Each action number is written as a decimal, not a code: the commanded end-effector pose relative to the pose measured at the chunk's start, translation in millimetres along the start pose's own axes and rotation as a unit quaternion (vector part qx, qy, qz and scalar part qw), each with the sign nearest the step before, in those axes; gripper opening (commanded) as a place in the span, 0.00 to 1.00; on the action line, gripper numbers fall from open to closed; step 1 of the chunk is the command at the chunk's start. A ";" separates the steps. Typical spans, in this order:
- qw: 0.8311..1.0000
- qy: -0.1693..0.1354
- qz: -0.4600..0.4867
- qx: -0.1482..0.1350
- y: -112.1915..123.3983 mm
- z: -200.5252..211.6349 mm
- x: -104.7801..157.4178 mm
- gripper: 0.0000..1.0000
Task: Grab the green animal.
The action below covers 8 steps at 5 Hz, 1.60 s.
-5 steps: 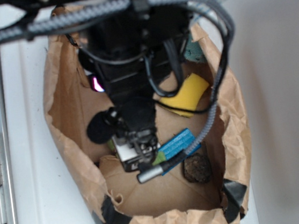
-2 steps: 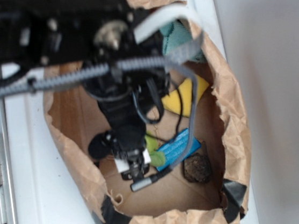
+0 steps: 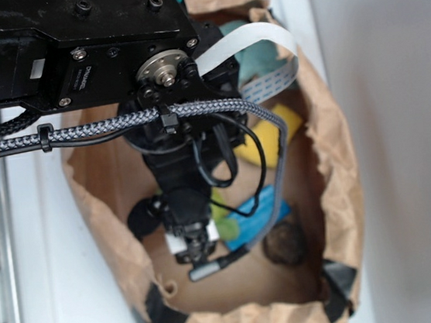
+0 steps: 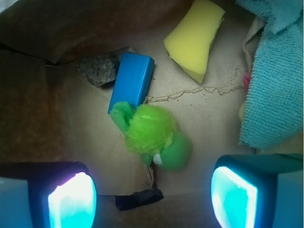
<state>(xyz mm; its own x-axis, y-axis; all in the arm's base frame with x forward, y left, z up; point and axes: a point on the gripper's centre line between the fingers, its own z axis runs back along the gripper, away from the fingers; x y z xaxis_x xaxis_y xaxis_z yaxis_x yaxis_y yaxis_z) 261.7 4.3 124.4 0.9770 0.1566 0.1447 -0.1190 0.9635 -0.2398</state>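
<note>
While the crinkly brown paper bag (image 3: 335,187) is sitting on the white worktop (image 3: 46,251), a fluffy teal cloth (image 4: 278,76) is slumping at its side, a yellow sponge wedge (image 4: 194,38) and a smooth blue block (image 4: 133,78) are lying nearby. Fuzzy lime green animal (image 4: 152,135) is lying on the bag floor, touching the block, white patch showing. Gripper (image 4: 152,197) is hanging wide open above it.

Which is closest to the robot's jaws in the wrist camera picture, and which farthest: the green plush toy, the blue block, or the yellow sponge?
1. Green plush toy: lying just ahead, between the two jaws.
2. Blue block: beyond the toy, touching it, slightly left.
3. Yellow sponge: farthest, near the picture's top, right of centre.
</note>
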 end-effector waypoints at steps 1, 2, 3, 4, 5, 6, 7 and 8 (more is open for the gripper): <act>0.997 -0.054 -0.047 0.039 -2.1 -17.1 -13.4 1.00; 0.996 -0.053 -0.067 0.032 -15.8 -38.4 -14.5 1.00; 0.996 -0.034 -0.077 -0.001 -28.0 -52.4 -7.9 1.00; 0.997 -0.037 -0.071 0.002 -37.4 -60.4 5.5 1.00; 0.998 -0.029 -0.063 -0.004 -42.1 -66.4 13.2 1.00; 0.997 -0.019 -0.075 0.010 -49.4 -78.6 2.6 1.00; 0.996 -0.027 -0.078 0.034 -50.5 -88.4 -2.3 0.00; 0.995 -0.046 -0.082 0.042 -50.6 -86.7 0.6 0.00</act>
<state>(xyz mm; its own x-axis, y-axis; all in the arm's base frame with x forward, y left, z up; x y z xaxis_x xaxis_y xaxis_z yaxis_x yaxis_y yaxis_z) 282.5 -51.0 46.0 0.9716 0.0402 0.2334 -0.0132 0.9932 -0.1157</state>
